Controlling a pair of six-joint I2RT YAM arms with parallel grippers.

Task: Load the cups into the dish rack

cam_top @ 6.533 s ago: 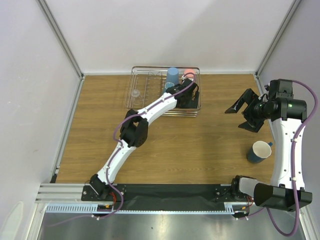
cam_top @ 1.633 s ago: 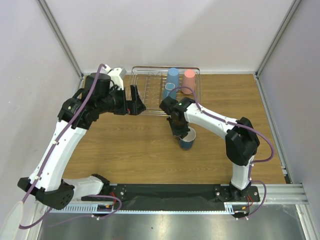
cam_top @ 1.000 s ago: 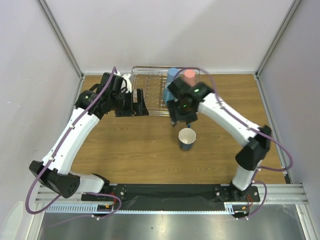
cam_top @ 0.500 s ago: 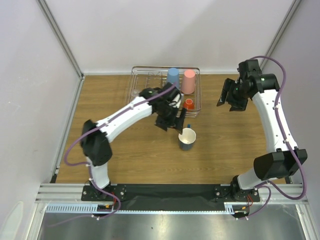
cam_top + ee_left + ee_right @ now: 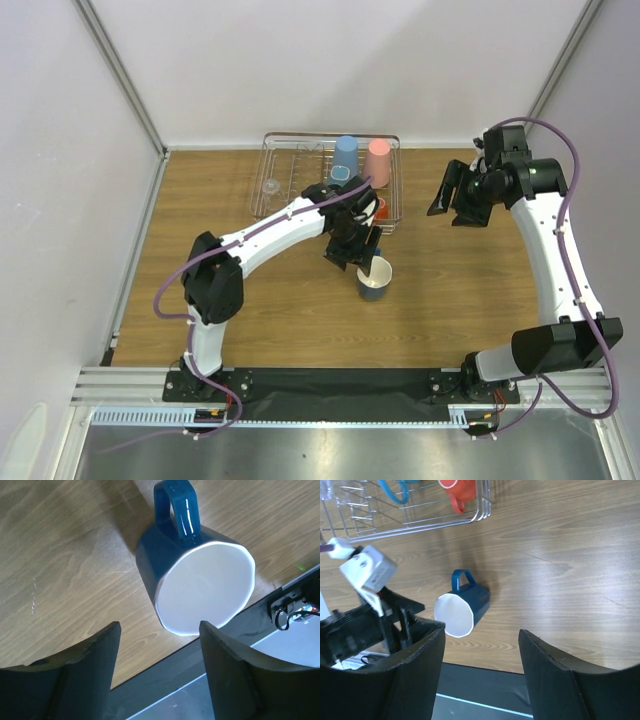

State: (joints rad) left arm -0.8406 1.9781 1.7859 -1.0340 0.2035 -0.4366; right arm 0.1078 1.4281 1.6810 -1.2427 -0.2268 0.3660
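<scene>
The dark blue white-lined mug stands upright on the wooden table in front of the dish rack. My left gripper is open and empty, just above the mug's far-left side. In the left wrist view the mug lies beyond the gripper, with its handle pointing away. My right gripper is open and empty, in the air to the right of the rack. The light blue tumbler, the pink tumbler, the small orange cup and the clear glass are in the rack.
The right wrist view shows the mug, the rack's near corner with the orange cup, and my left gripper beside the mug. White walls enclose the table on three sides. A black strip runs along the near edge.
The right arm set the mug down in front of the rack, let go and drew back to the right. The left arm swung from the left over to the mug.
</scene>
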